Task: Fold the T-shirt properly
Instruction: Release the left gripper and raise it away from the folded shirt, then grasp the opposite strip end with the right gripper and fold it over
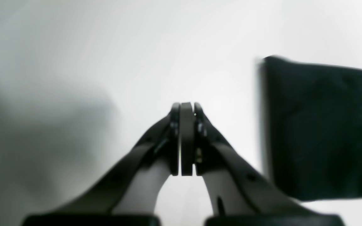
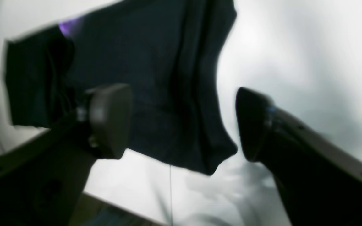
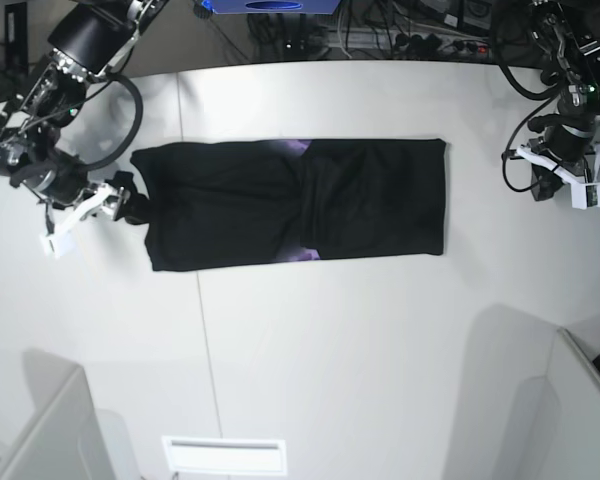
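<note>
- The T-shirt [image 3: 290,205] lies as a long band across the white table [image 3: 330,350], sides apparently folded in.
- Left gripper [image 1: 187,108] pressed together, empty, aside; right gripper [image 2: 181,122] spread at the shirt's end.
- Crosswise folds likely remain.

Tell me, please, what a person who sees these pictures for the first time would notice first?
First, the black T-shirt, folded into a long band across the middle of the white table, with some purple print showing at its centre. Next, the right gripper at the shirt's end on the base view's left, its jaws open and empty above the cloth. The left gripper is shut and empty, apart from the shirt's other end.
</note>
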You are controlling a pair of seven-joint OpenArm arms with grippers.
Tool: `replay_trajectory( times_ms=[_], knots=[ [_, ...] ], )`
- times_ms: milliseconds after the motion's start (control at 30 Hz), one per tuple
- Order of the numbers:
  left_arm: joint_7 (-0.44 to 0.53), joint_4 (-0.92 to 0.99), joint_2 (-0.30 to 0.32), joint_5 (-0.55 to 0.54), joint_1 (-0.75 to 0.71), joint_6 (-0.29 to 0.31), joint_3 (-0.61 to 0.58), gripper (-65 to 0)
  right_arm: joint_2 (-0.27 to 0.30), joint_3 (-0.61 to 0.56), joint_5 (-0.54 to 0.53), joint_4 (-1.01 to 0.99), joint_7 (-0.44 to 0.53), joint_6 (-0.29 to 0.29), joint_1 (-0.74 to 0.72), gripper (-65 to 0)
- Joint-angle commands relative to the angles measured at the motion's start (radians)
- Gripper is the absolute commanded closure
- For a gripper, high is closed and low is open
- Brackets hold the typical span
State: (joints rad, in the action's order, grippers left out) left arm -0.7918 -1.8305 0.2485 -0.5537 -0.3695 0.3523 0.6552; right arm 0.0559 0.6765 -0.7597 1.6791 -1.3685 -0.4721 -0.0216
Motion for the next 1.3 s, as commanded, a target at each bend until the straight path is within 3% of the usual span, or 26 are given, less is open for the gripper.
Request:
replay_trajectory(
  times_ms=[0,100,367,533,833,967,1267],
  knots=[
    [0.022,0.007,0.012,-0.009,0.0,0.02,0.03,0.0,0.005,0.004,-0.03,-0.006,0.013,-0.001,-0.015,-50.4],
    [0.024,0.07,0.01,-0.009,0.0,0.054,0.071,0.0,0.012,-0.001,-0.03,-0.064,0.045,0.0,-0.027,-48.3],
    [0.025,0.12,0.012,-0.007,-0.001,0.054,0.071,0.0,0.052,-0.005,-0.027,-0.231,0.14,0.0,-0.031,-45.3],
    [0.025,0.125,0.01,-0.007,0.011,0.054,0.065,0.0,0.1,-0.12,-0.027,-0.31,0.219,0.002,-0.031,-45.3],
    [0.027,0.125,0.008,-0.007,0.013,0.049,-0.061,0.0,0.074,-0.153,-0.027,-0.33,0.217,0.002,-0.025,-45.3],
    [0.027,0.125,0.008,-0.007,0.013,0.049,-0.074,0.0,0.074,-0.235,-0.027,-0.33,0.225,0.014,-0.007,-45.3],
    [0.027,0.125,0.01,-0.007,0.011,0.049,-0.068,0.0,0.04,-0.252,-0.028,-0.33,0.217,0.02,0.001,-45.3]
  ],
)
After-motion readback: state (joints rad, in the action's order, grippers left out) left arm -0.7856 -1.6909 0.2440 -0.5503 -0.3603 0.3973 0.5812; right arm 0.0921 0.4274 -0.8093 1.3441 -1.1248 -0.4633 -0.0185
